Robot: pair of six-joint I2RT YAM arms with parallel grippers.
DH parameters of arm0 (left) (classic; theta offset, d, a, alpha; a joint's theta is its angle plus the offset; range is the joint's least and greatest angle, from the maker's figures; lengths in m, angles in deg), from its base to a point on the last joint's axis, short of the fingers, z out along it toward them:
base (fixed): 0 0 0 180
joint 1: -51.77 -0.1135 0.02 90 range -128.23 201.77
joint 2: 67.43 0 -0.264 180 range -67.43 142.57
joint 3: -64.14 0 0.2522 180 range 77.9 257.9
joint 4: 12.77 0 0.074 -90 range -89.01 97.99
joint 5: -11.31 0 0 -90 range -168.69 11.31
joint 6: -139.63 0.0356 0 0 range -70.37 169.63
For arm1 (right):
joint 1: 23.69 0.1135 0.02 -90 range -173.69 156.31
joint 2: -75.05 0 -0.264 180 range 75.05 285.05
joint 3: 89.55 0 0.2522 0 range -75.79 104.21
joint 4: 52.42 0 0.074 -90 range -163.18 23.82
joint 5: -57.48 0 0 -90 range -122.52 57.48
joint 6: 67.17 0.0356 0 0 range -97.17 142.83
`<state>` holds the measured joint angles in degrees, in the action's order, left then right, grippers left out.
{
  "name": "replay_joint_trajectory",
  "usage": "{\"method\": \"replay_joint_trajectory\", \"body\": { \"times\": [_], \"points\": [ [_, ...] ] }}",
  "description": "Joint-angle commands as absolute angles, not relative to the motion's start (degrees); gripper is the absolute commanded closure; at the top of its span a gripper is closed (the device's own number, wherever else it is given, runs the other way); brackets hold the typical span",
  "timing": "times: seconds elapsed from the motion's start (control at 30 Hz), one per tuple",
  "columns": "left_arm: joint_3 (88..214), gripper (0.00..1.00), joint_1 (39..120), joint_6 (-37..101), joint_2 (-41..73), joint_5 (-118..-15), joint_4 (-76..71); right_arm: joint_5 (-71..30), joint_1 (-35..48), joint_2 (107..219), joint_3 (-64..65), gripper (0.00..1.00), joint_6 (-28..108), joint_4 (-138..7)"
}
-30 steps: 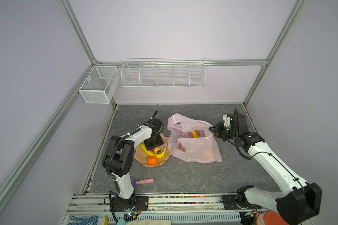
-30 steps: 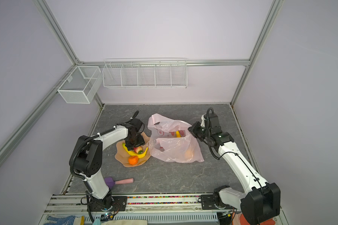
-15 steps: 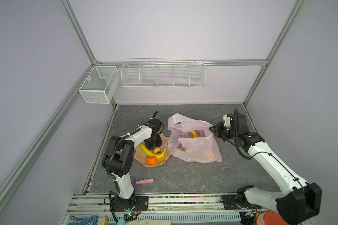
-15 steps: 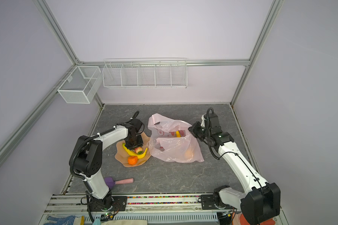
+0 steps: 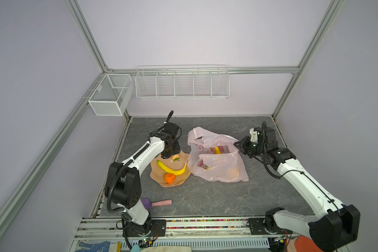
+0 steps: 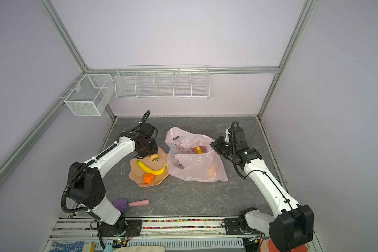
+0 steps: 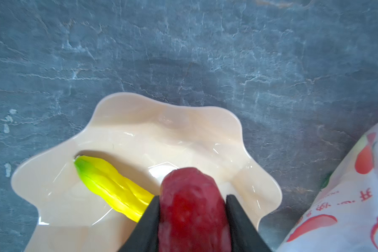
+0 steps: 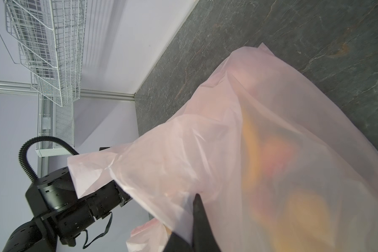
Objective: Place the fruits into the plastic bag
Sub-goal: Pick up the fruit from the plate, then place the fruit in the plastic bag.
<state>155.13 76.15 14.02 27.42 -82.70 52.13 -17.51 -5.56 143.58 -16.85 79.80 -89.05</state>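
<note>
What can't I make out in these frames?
- Right wrist view: fruits inside the plastic bag are only orange and red blurs behind its film.
- Left wrist view: the strawberry in the left claw is cut off by the frame edge.
- Top view: the brush head is partly hidden by the left arm's base.

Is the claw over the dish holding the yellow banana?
No, the left claw is pinching the red strawberry, while the banana lies loose on the dish beside it.
</note>
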Motion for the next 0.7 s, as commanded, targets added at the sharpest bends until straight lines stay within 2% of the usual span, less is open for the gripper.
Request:
{"method": "replay_joint_trajectory", "body": {
  "times": [0.0, 0.23, 0.43, 0.53, 0.67],
  "points": [
    [156.39, 0.82, 75.77, 16.33, 25.82, -84.60, 54.17, -17.99, -5.60, 142.99, -16.02, 0.93, 79.69, -89.03],
    [155.17, 0.94, 76.02, 20.12, 21.79, -84.06, 53.09, -18.01, -5.60, 142.90, -16.10, 0.94, 79.75, -89.12],
    [151.10, 0.94, 76.44, 28.86, 13.65, -80.02, 47.85, -18.02, -5.65, 142.72, -16.19, 0.93, 79.74, -89.20],
    [149.87, 0.97, 77.80, 34.54, 9.53, -80.47, 45.92, -18.01, -5.59, 142.71, -16.18, 0.93, 79.66, -89.14],
    [150.88, 0.98, 83.22, 44.15, 6.05, -83.75, 44.58, -17.88, -5.59, 142.90, -16.11, 0.93, 79.68, -89.09]
  ]
}}
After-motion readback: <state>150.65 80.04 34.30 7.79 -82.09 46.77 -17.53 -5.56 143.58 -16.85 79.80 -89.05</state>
